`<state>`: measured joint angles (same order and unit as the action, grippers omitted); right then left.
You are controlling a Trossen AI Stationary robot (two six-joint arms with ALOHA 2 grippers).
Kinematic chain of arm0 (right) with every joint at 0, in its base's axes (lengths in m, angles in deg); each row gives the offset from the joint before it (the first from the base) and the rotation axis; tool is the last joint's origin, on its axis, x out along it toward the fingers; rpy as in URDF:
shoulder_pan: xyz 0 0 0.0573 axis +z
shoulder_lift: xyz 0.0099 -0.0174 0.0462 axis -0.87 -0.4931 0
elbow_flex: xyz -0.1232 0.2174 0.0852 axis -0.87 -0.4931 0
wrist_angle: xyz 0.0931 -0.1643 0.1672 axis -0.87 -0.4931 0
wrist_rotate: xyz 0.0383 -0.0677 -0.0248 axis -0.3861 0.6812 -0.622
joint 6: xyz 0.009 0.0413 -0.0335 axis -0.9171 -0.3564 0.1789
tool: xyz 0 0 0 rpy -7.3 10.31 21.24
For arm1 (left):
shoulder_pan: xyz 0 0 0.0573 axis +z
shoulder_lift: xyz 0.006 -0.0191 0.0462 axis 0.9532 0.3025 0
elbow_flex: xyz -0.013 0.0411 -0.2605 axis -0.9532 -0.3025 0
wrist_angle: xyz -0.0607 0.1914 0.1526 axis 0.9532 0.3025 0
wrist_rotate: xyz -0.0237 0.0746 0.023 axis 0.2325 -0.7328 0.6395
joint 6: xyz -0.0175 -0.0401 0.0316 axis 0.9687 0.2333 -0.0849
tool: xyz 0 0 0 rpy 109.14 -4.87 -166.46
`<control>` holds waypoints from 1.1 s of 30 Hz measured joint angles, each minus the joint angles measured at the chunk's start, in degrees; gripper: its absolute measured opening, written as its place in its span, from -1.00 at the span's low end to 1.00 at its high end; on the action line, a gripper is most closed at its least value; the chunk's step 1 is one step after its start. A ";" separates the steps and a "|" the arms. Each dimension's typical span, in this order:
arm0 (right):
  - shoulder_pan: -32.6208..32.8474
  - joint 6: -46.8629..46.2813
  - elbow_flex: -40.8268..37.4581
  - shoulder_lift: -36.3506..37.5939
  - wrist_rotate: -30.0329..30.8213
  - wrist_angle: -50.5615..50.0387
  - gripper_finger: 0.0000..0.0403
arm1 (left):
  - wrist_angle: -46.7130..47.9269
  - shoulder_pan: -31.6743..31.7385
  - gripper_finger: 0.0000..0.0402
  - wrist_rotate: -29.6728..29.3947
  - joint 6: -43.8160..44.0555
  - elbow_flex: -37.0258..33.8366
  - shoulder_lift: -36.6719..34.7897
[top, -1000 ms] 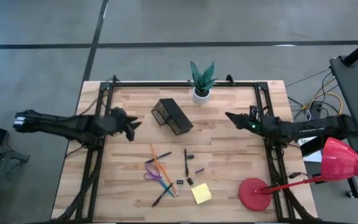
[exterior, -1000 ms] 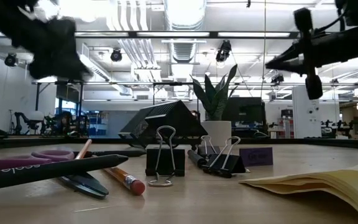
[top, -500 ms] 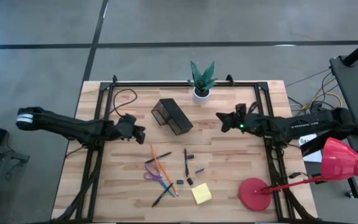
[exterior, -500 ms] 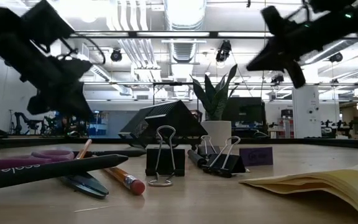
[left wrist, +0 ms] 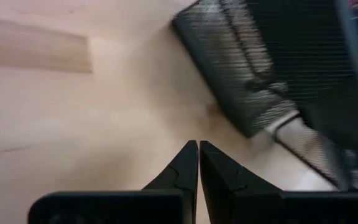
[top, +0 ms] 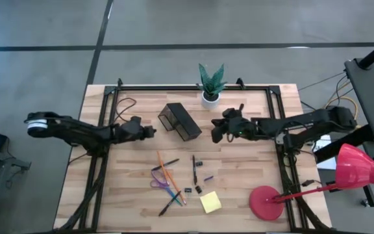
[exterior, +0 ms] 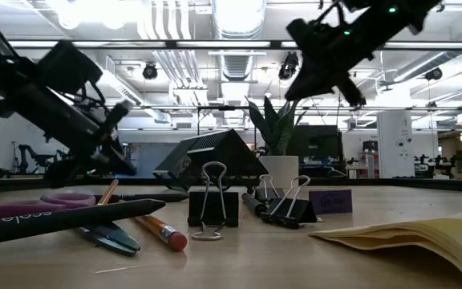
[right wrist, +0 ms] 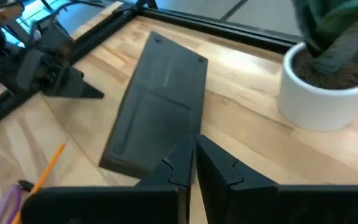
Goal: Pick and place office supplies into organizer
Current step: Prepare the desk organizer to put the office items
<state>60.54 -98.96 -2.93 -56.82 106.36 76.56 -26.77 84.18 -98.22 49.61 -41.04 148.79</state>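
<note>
The left gripper (top: pixel 149 132) is shut tight and holds nothing. Its two dark fingers (left wrist: pixel 188 163) press together above bare wood. Just ahead of its tip lies the organizer (top: pixel 180 121), a small black mesh box tipped over on its side. There is a little gap between the tip and the box, so they do not touch.

The right gripper (top: pixel 216 134) is shut too, and it also holds nothing. It hangs on the other side of the organizer, near it but not touching. The two grippers point at each other with the box between them. From the right wrist, the flat dark side of the box (right wrist: pixel 157 106) shows just past the fingertips, and the left gripper (right wrist: pixel 79 89) shows beyond it.

Beside the right gripper, toward the back edge of the table (top: pixel 252 169), stands a white pot with a green plant (top: pixel 211 83).

The office supplies lie on the wood toward the front, well apart from both grippers. There are purple-handled scissors (top: pixel 159 182), an orange pencil (top: pixel 166 174), a black pen (top: pixel 194 168) and a yellow sticky-note pad (top: pixel 210 202). Small dark clips (top: pixel 198 190) sit among them. From the low view, two black clips (exterior: pixel 212 207) stand up in front of the box.

At the front corner on the right arm's side rests a red round thing (top: pixel 265 201).
</note>
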 joint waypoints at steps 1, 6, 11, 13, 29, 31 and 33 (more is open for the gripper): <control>-0.04 -0.39 0.65 -0.83 -0.05 0.28 -0.94 | -0.13 0.38 -1.00 0.70 0.02 0.25 1.40; -0.42 0.06 4.02 -4.83 -2.44 -0.16 -0.94 | -2.24 1.95 -1.00 1.07 -0.20 2.39 8.18; -1.54 3.02 8.09 -8.84 -7.24 -0.08 -0.94 | -2.46 3.96 -1.00 1.04 -1.71 6.15 13.48; -2.10 3.72 9.51 -10.21 -7.24 -0.21 -0.94 | -2.23 4.70 -1.00 1.18 -2.82 7.54 15.14; -7.47 4.49 14.20 -22.62 -20.88 -4.31 -0.94 | -4.61 7.86 -1.00 1.57 -6.27 10.73 19.62; -7.68 4.94 15.00 -24.40 -20.89 -4.28 -0.94 | -4.63 8.04 -1.00 1.61 -6.35 10.73 19.61; -7.68 5.43 16.05 -25.71 -20.87 -4.02 -0.94 | -4.61 8.10 -1.00 1.59 -6.56 10.73 19.57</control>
<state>52.86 -93.53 13.12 -82.53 85.49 72.53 -31.38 92.28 -96.63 43.05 -30.31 168.37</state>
